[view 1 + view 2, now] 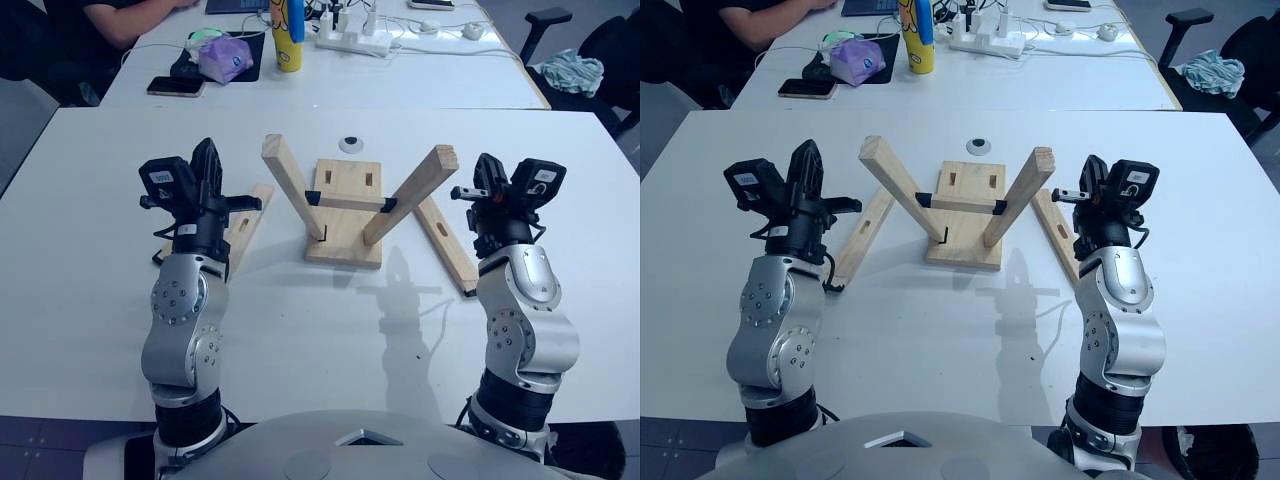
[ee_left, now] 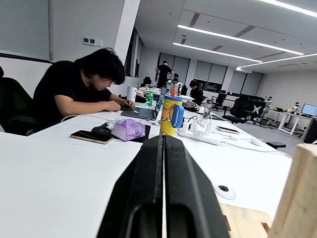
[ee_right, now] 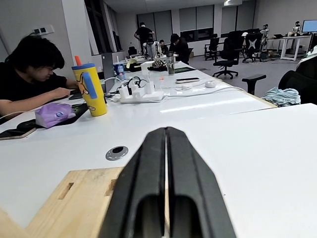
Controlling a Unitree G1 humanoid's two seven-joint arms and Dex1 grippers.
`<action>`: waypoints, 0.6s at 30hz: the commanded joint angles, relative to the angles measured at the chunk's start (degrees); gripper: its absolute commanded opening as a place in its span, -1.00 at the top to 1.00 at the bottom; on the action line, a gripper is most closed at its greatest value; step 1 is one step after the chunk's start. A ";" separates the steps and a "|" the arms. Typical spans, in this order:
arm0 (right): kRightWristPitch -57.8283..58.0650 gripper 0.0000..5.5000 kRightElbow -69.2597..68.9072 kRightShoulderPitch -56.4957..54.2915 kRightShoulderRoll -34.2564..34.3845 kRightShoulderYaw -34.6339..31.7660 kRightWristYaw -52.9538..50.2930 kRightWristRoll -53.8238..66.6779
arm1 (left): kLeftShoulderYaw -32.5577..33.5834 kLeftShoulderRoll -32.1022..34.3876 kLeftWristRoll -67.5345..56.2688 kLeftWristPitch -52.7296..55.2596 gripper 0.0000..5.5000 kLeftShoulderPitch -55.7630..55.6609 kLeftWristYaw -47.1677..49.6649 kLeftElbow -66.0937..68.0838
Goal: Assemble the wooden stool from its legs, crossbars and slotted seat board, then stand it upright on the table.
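Between left claw (image 1: 206, 156) and right claw (image 1: 486, 163), seat board (image 1: 343, 243) lying flat

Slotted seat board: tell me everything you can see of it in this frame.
The pale wooden rectangular seat board lies flat near the middle of the white table. Two small rectangular slots sit open near its far edge. Two pale wooden legs stand on it, leaning outward in a V. A thin wooden crossbar with black ends joins them. The board's underside is hidden.
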 commanded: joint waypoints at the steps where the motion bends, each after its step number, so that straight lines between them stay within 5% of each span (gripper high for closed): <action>1: -2.53 1.00 -3.98 0.02 -3.84 11.70 6.67 -1.29 | -10.91 3.62 0.48 1.57 1.00 -1.50 -7.49 1.05; 6: -0.85 1.00 -0.65 1.17 -5.38 12.67 5.75 -4.23 | -15.43 3.94 0.34 4.56 1.00 -1.36 -8.68 1.96; 18: 2.70 1.00 3.28 0.24 -4.90 3.61 0.55 -6.61 | 2.13 4.38 7.37 7.51 1.00 3.53 4.05 2.21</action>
